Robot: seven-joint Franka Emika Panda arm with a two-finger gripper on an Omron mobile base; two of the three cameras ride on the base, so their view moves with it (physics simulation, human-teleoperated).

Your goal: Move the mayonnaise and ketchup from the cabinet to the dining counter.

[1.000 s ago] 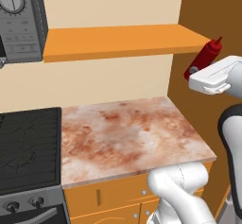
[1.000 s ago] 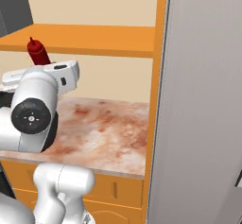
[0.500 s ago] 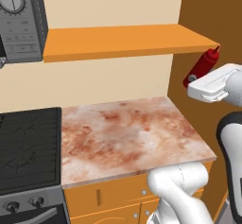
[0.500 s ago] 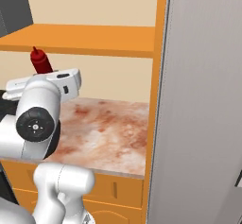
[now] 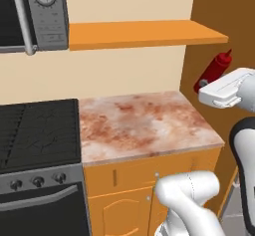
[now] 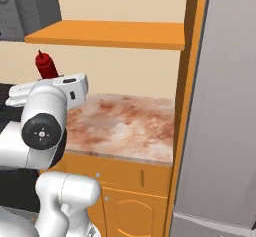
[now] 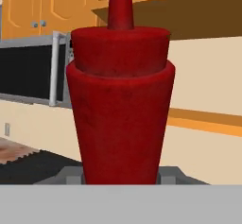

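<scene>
Ketchup, a slim dark-red squeeze bottle (image 5: 214, 70) with a pointed nozzle cap, sits pinched in the gripper (image 7: 122, 178), nozzle pointing away from the hand, held in the air in front of the flat bright-orange shelf board (image 5: 144, 33) and above the marbled reddish counter (image 5: 144, 123).

The ketchup (image 5: 215, 70) now sits lower than a second ago: it was level with the front edge of the cabinet (image 5: 144, 35) and is now clearly below that orange board, in front of it, tilted with its nozzle up and to the right. In the right base view the bottle (image 6: 46, 66) likewise drops from shelf height to beneath the board, and the white hand carrying it sinks too.
</scene>
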